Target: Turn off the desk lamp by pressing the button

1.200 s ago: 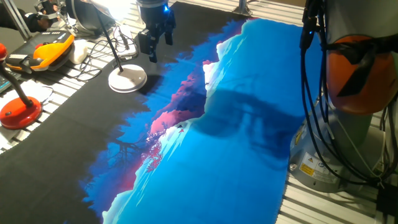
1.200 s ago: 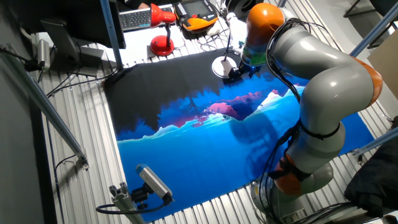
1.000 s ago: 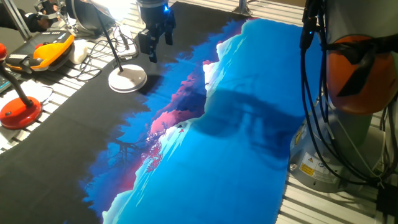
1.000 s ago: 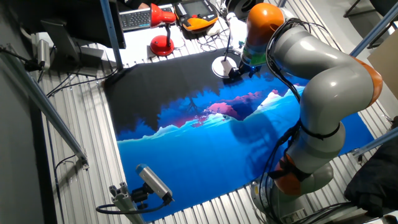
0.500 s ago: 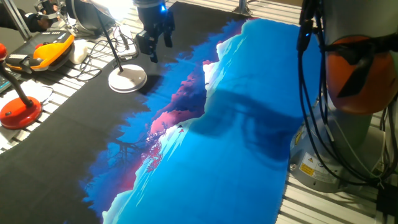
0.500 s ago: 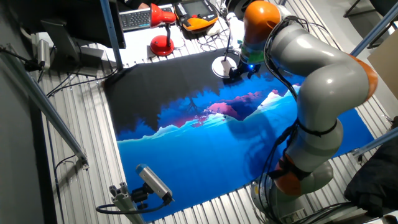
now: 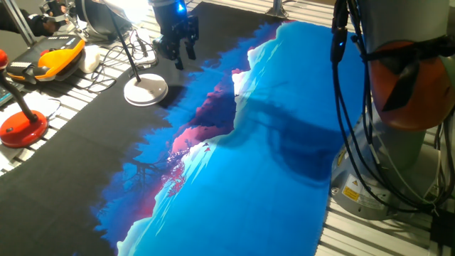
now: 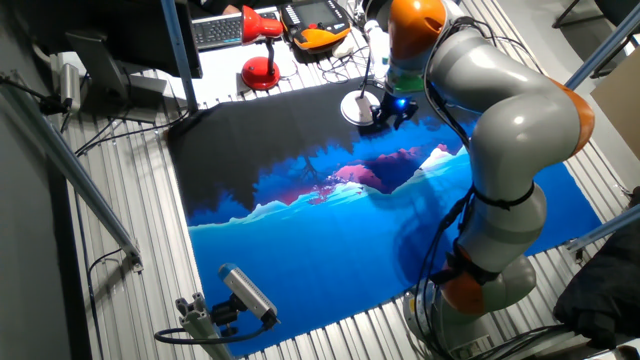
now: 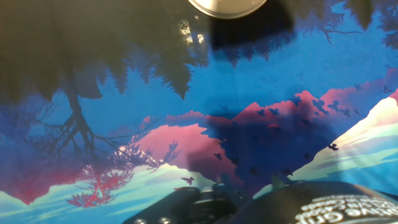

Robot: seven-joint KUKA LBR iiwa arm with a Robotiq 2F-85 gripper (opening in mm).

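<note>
The desk lamp has a flat round white disc base [image 7: 146, 90], a thin dark slanted stem [image 7: 126, 50] and a bright white head [image 7: 130, 7] that glows. The base also shows in the other fixed view [image 8: 358, 106] and at the top edge of the hand view [image 9: 227, 6]. My gripper [image 7: 182, 58] hangs just right of the base, well above the cloth, apart from the lamp. Its two fingers show a gap and hold nothing. It also shows in the other fixed view [image 8: 386, 113]. I cannot make out the button.
A printed blue, pink and black cloth [image 7: 242, 156] covers the table. A second lamp with a round red base [image 7: 21, 126] stands at the far left. An orange device [image 7: 57, 57] and cables [image 7: 106, 60] lie behind the lamp. My arm's base [image 7: 405, 107] is at the right.
My gripper has turned slightly in place, beside the lamp's white base, and the arm has swung with it. The lamp has not moved and its head still glows.
</note>
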